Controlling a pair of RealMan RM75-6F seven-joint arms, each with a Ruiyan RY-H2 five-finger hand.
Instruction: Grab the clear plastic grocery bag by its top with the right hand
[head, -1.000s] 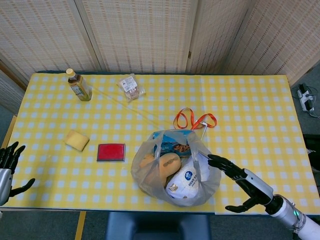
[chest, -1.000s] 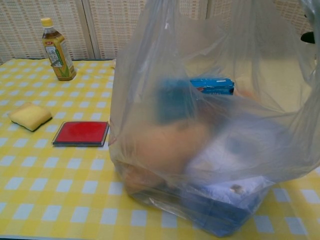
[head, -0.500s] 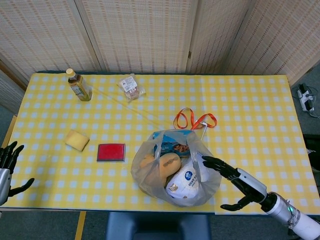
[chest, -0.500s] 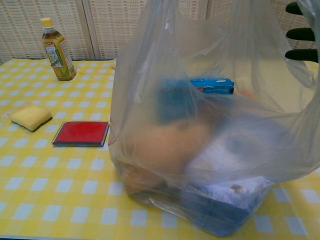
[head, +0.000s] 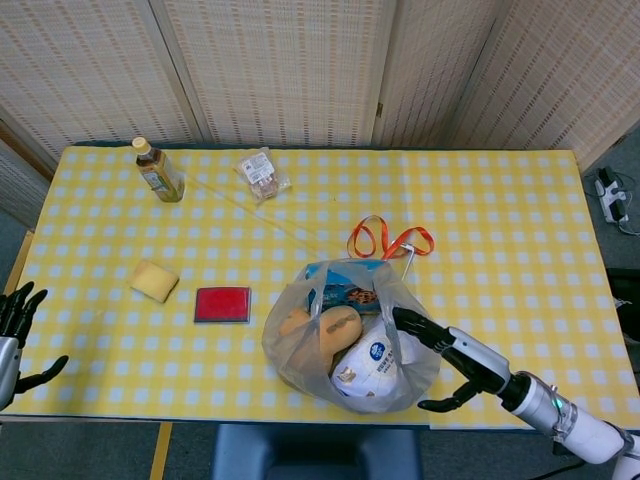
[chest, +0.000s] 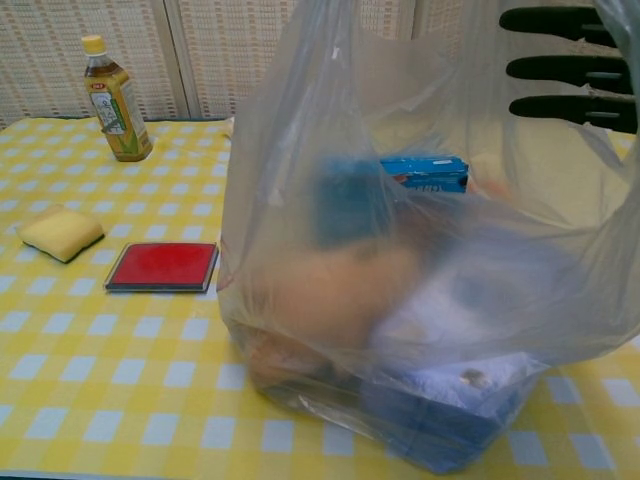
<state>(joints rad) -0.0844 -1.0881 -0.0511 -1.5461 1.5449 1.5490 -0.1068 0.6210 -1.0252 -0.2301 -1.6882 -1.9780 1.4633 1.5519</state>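
My left hand (head: 18, 335) sits at the lower left edge of the head view, off the table (head: 520, 200) edge, fingers spread, holding nothing, well apart from everything. Not the hand for this

Clear plastic grocery bag (head: 350, 340) stands low centre in the head view, near the front table edge, mouth up, bulging with groceries; its long axis runs roughly vertical. In the chest view the bag (chest: 420, 250) fills centre and right of frame, its top running out of the upper edge. Orange ribbon (head: 388, 240) lies on the cloth just behind it

My right hand (head: 445, 355) is lower right of centre in the head view, just right of the bag. So the bag lies to the left of the hand, and its gathered top is up and left of my fingertips. Right hand is far nearer than left

Pose: fingers (chest: 560, 65) extended, roughly level, pointing left toward the bag's upper right side, thumb dropped below. Splayed wide, nothing in its grasp. Fingertips look to be at or through the plastic near the rim, but through the film I can't tell touching from just beside

My read: reach phase, not yet closed on the top. Next move needs fingers over the rim, then curl
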